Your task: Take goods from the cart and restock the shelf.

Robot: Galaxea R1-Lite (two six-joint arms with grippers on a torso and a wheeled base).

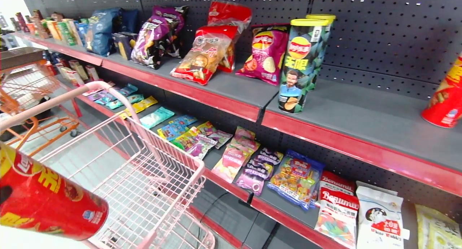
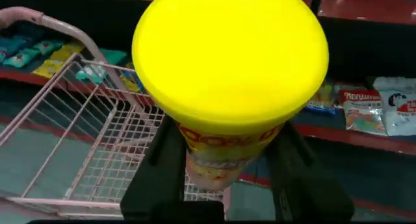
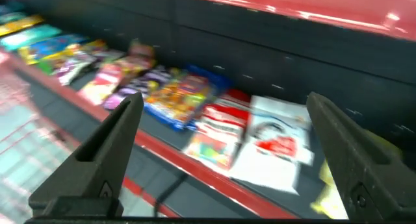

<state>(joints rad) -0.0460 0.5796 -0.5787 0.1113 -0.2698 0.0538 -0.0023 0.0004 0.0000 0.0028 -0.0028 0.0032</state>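
Observation:
A red chip can [image 1: 43,198] with a yellow lid [image 2: 231,52] is held at the lower left of the head view, above the pink wire cart [image 1: 144,177]. My left gripper [image 2: 224,165] is shut on the can, its black fingers [image 2: 162,165] clamped on both sides of the body. The cart basket [image 2: 97,139] looks bare below it. My right gripper [image 3: 227,159] stands open with nothing between its fingers [image 3: 104,159], facing the lower shelf of snack bags [image 3: 188,100]. On the upper shelf [image 1: 361,115] stand a green chip can [image 1: 301,65] and another red can [image 1: 445,94].
Chip bags [image 1: 205,54] fill the upper shelf's left part; a wide bare stretch lies between the green can and the red can. The lower shelf [image 1: 274,209] holds candy and snack packs. An orange cart [image 1: 29,86] stands at the far left.

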